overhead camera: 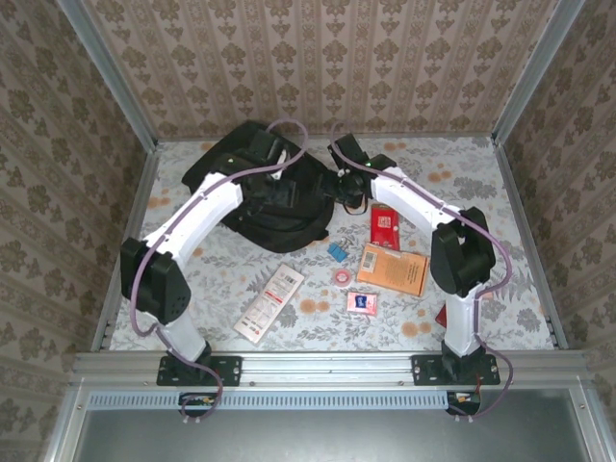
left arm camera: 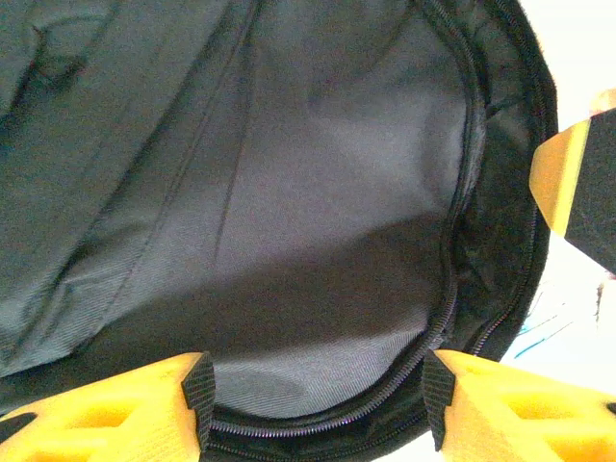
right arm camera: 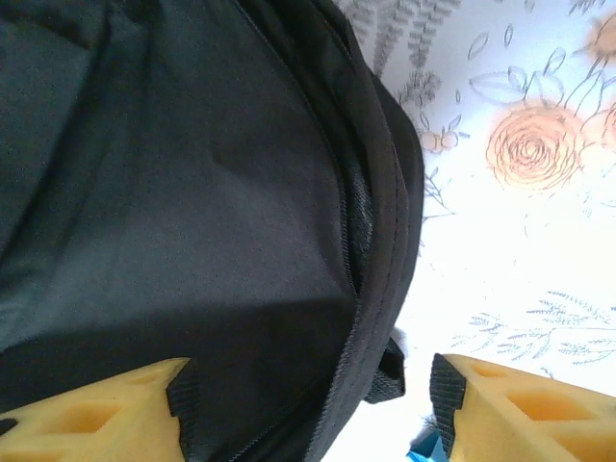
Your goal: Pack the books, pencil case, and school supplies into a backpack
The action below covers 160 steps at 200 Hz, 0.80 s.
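The large black fabric backpack (overhead camera: 289, 217) lies flat with its unzipped flap down while left fingers (left arm camera: 115, 404) and right fingers (right arm camera: 520, 404) are spread empty over it.

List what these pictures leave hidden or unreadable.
- Inside of the backpack, top view: the flap lies over it.
- A red object, top view: mostly behind the right arm.
- Label on the red book, top view: print too small.
- A blue scrap, right wrist view: cut off by the bottom edge.
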Each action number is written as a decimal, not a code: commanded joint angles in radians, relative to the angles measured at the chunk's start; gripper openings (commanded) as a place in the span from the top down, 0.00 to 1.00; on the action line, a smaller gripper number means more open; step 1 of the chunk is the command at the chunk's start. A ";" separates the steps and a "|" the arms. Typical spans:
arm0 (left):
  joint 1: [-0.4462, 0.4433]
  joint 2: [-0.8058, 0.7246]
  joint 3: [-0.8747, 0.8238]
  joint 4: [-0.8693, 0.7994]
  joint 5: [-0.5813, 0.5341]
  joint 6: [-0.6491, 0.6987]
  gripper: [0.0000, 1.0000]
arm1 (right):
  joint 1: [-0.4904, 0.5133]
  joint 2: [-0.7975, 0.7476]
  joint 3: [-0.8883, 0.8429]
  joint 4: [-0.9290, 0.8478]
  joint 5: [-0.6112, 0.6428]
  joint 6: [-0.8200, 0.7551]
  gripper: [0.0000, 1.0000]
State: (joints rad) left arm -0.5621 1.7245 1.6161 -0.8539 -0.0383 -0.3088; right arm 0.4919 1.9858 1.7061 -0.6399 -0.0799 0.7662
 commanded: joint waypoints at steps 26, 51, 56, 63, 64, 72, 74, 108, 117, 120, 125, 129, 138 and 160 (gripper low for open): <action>-0.002 0.020 0.033 -0.009 0.009 0.010 0.39 | -0.072 0.077 -0.053 0.186 -0.210 0.080 0.47; -0.002 0.035 0.035 0.004 0.013 0.007 0.40 | -0.100 0.125 -0.055 0.267 -0.292 0.132 0.67; -0.002 0.041 0.038 0.004 0.016 0.007 0.40 | -0.106 0.128 -0.066 0.292 -0.311 0.147 0.70; -0.002 0.054 0.046 0.003 0.023 0.009 0.40 | -0.114 0.127 -0.093 0.344 -0.343 0.170 0.74; -0.002 0.057 0.047 0.002 0.025 0.010 0.40 | -0.114 0.126 -0.098 0.356 -0.347 0.173 0.75; -0.004 0.076 0.059 -0.003 0.035 0.013 0.40 | -0.120 0.120 -0.135 0.433 -0.377 0.197 0.80; -0.004 0.080 0.063 -0.005 0.037 0.014 0.39 | -0.121 0.118 -0.143 0.447 -0.385 0.203 0.82; -0.024 0.173 0.118 -0.041 0.061 0.041 0.37 | -0.125 0.093 -0.234 0.607 -0.457 0.259 0.97; -0.032 0.190 0.120 -0.043 0.073 0.049 0.36 | -0.128 0.084 -0.256 0.639 -0.468 0.274 0.99; -0.035 0.195 0.122 -0.043 0.075 0.052 0.35 | -0.128 0.081 -0.262 0.648 -0.471 0.278 0.99; -0.040 0.202 0.124 -0.043 0.076 0.055 0.35 | -0.128 0.077 -0.269 0.660 -0.476 0.284 1.00; -0.043 0.208 0.125 -0.044 0.078 0.060 0.34 | -0.129 0.074 -0.275 0.668 -0.479 0.288 1.00; -0.049 0.221 0.130 -0.043 0.088 0.067 0.31 | -0.130 0.070 -0.283 0.678 -0.487 0.297 1.00; -0.059 0.256 0.138 -0.047 0.113 0.088 0.27 | -0.130 0.070 -0.294 0.703 -0.505 0.316 1.00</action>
State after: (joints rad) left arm -0.6071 1.9564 1.7092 -0.8680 0.0322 -0.2680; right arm 0.3622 2.0953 1.4303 -0.0208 -0.5213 1.0355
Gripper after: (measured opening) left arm 0.723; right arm 0.064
